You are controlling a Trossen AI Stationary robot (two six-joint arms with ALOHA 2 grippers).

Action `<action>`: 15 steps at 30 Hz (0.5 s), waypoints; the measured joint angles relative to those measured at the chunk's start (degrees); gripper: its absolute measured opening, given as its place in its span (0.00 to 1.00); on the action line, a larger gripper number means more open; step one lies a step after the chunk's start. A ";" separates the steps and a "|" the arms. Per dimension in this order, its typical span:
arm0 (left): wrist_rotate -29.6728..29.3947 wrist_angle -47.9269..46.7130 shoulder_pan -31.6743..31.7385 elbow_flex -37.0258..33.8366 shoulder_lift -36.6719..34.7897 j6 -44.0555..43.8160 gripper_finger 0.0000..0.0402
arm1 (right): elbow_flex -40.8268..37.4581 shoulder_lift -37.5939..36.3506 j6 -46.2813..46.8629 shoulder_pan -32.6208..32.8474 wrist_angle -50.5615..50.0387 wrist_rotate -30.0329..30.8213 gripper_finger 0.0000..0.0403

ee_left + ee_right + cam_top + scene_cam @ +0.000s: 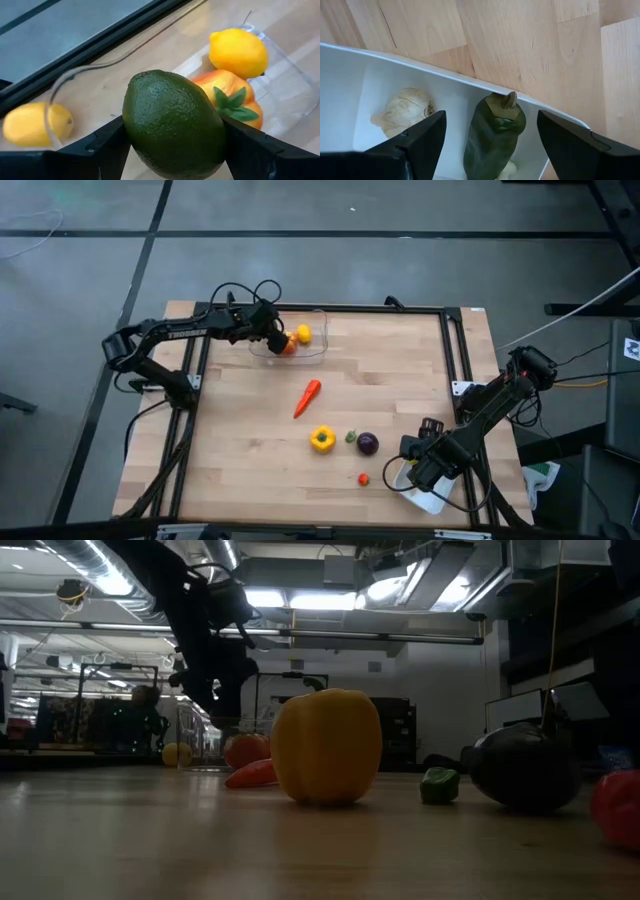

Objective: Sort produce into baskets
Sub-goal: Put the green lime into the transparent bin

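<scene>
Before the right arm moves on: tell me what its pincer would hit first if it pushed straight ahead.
Probably the dark green pepper lying in the white tray, straight between the open right pincer; the garlic sits off to one side. Depth is hard to judge.

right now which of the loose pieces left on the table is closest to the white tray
The small red piece, lying just beside the white tray under the right gripper. The purple ball, yellow pepper and red carrot-like piece all lie farther off.

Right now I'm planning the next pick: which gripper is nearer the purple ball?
Right. The right gripper hovers over the white tray, close beside the purple ball; the left gripper is far across, over the clear tub.
</scene>
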 joint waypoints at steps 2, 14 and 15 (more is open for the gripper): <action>-0.01 0.00 0.40 0.00 0.00 1.28 0.68 | 0.00 0.00 0.00 0.01 0.00 0.01 0.77; -0.05 -0.04 1.17 0.00 0.00 3.70 0.73 | 0.00 0.00 0.00 0.01 0.00 0.00 0.77; -0.06 -0.04 1.17 0.00 0.00 3.64 0.74 | 0.00 0.00 0.00 0.02 0.00 0.00 0.77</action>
